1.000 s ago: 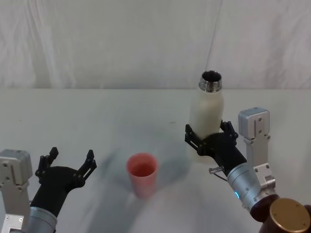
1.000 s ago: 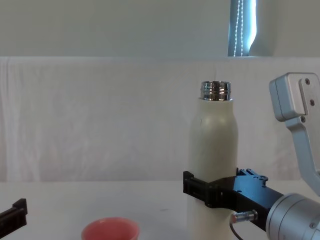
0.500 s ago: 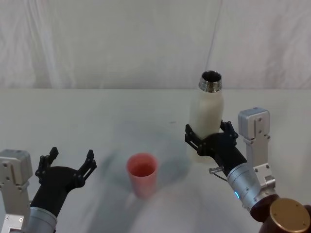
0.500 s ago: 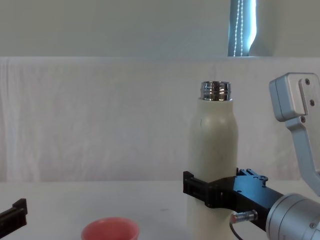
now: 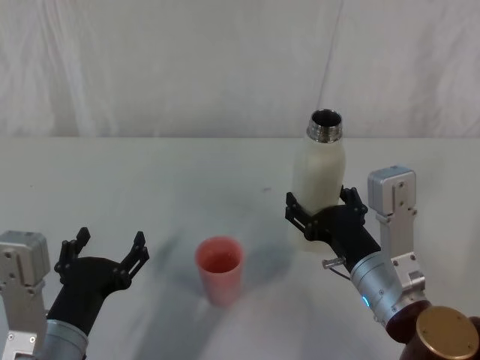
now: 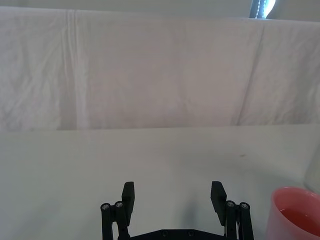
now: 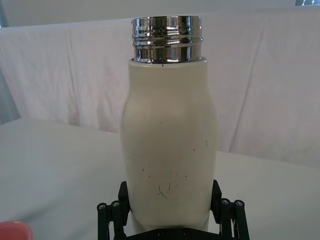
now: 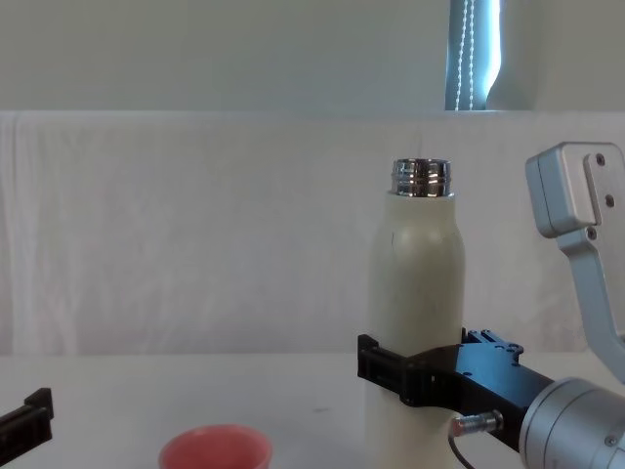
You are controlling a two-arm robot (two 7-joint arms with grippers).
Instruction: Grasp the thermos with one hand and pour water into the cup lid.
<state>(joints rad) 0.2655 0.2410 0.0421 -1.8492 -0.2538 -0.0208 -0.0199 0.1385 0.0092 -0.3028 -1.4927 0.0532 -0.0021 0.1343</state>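
The thermos (image 5: 321,169) is a tall cream-white bottle with an uncapped silver neck, standing upright on the right half of the table. My right gripper (image 5: 321,208) is shut on its lower body, one black finger pressed against each side. The right wrist view shows the thermos (image 7: 168,140) held between the fingers of that gripper (image 7: 168,202). In the chest view the thermos (image 8: 418,283) rises above the right gripper (image 8: 420,376). The cup lid (image 5: 219,266), small and salmon-pink, stands upright to the left of the thermos, with a gap between them. My left gripper (image 5: 110,241) rests open at the near left, with the cup lid (image 6: 297,212) off to its side.
The table top is smooth and white and a white curtain hangs behind it. A brown round part with a gold top (image 5: 448,334) sits at the near right corner, beside my right arm. Open table lies between the cup lid and the left gripper.
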